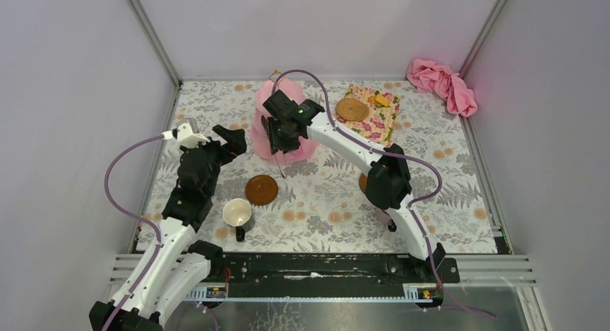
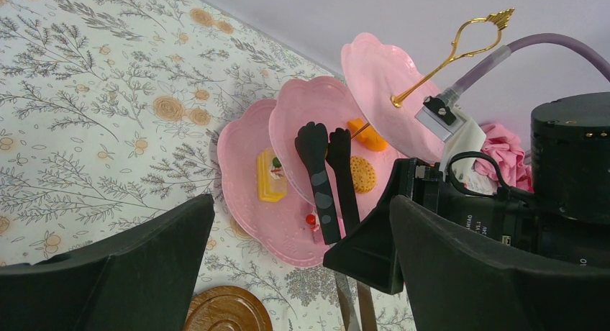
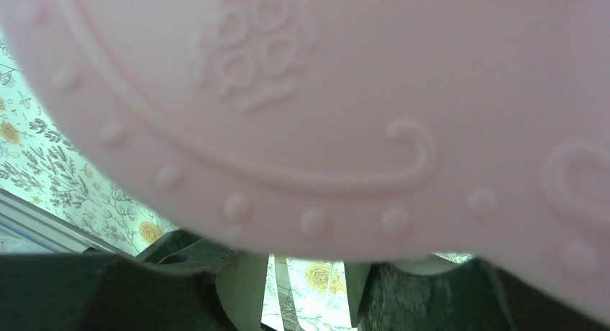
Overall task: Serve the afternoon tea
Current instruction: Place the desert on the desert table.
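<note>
The left gripper stands wide open beside the cake stand, and the right gripper hangs over it, pinching tongs.

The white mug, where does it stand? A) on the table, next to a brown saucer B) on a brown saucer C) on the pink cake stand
A: the white mug stands on the table beside the bare brown saucer, not on it.
</note>
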### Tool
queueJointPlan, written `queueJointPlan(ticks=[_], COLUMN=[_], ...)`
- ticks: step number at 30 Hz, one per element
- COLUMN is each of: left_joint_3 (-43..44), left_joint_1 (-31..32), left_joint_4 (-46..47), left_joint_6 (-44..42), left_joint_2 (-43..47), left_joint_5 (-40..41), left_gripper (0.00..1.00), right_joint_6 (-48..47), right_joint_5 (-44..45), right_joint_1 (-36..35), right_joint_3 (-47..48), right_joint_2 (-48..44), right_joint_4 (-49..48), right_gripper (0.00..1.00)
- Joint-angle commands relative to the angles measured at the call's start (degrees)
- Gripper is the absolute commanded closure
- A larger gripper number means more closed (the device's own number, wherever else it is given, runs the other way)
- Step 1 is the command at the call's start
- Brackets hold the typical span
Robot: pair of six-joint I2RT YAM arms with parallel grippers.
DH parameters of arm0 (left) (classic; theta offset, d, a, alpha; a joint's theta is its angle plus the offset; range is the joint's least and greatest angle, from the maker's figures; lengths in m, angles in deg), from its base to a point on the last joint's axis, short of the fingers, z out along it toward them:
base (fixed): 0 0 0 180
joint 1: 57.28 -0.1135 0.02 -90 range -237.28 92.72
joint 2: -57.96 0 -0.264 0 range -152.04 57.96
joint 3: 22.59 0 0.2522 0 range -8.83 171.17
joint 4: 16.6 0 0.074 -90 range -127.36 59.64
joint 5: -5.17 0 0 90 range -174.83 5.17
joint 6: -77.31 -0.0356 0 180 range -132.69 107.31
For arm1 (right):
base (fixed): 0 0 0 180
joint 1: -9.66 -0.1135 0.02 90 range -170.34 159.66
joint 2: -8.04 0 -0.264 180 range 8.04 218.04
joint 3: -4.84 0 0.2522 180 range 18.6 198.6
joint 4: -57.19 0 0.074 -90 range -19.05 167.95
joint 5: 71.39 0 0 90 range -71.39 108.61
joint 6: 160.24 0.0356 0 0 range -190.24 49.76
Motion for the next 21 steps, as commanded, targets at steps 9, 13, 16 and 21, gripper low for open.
queueJointPlan(ticks=[9,13,16,21], left_joint_3=[-0.4,-0.5,-0.5,-0.5], left_joint_1=[-0.6,-0.6,-0.5,-0.6], left_joint_4=[2.7,2.7,2.7,2.7], left_joint_6=[0.0,0.0,-0.1,0.0], left_joint_2=[0.3,0.3,0.3,0.3], left_joint_5=[-0.7,-0.7,-0.8,-0.8], left_gripper=[0.0,0.0,0.0,0.0], right_joint_6=[-1.5,-1.5,-1.6,-1.8], right_joint_5=[0.7,0.9,0.9,0.7], right_joint_1=[0.0,-0.2,-0.2,-0.3], right_joint_3=[-1.2,-2.5,-2.9,-2.9], right_joint_2=[-6.5,-7.6,-7.9,-8.1], right_joint_4=[-1.4,-2.0,-2.0,-1.9], right_gripper=[0.56,0.56,0.56,0.56])
